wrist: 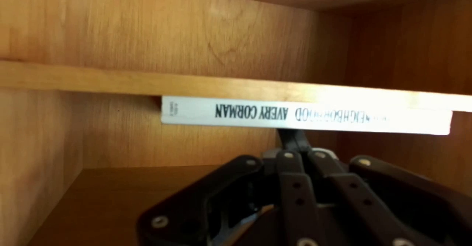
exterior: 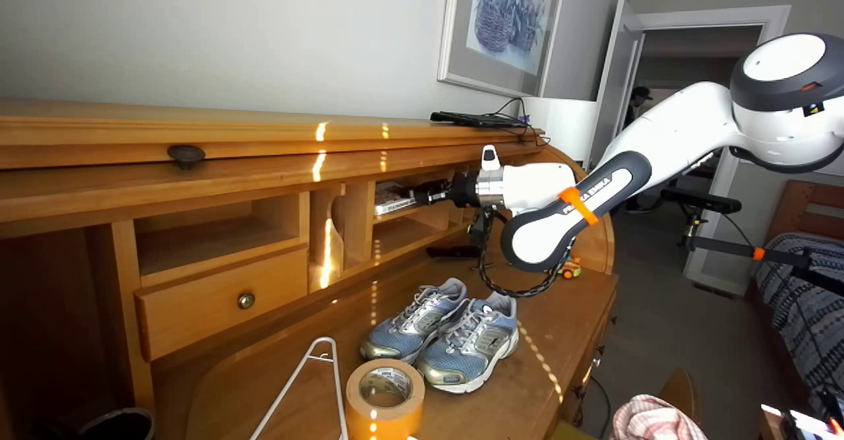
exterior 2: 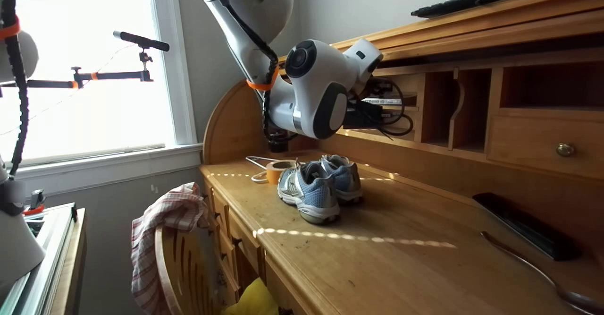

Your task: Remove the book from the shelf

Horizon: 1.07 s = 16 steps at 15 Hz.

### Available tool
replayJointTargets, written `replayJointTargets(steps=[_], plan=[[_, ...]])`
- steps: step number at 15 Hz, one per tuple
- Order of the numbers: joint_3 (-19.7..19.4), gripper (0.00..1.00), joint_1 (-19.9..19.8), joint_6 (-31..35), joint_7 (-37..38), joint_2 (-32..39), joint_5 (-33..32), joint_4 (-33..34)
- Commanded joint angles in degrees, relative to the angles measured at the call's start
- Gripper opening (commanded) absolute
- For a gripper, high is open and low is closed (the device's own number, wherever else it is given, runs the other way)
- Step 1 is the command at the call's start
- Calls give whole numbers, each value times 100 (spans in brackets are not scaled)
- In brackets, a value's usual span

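A wooden desk (exterior 2: 406, 268) is framing the shelf (wrist: 110, 83). In front of the shelf, a white arm (exterior: 686, 120) is slanting and blue-grey shoes (exterior: 471, 344) are standing lower down. Over the shelf, the gripper (wrist: 295, 139) is holding its fingers pressed together. On the shelf, the book (wrist: 306, 115) is lying flat.

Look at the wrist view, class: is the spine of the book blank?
No, the book bears dark lettering, including the name AVERY CORMAN, along its white spine.
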Motion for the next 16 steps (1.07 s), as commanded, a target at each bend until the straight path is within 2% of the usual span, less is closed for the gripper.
replayJointTargets(steps=[1,10,16], plan=[[-30,0,-29,-405,159,38,46,116],[-202,0,-46,-1067,306,-719,864,-395],[-201,0,-127,-1402,470,-1075,1059,-831]])
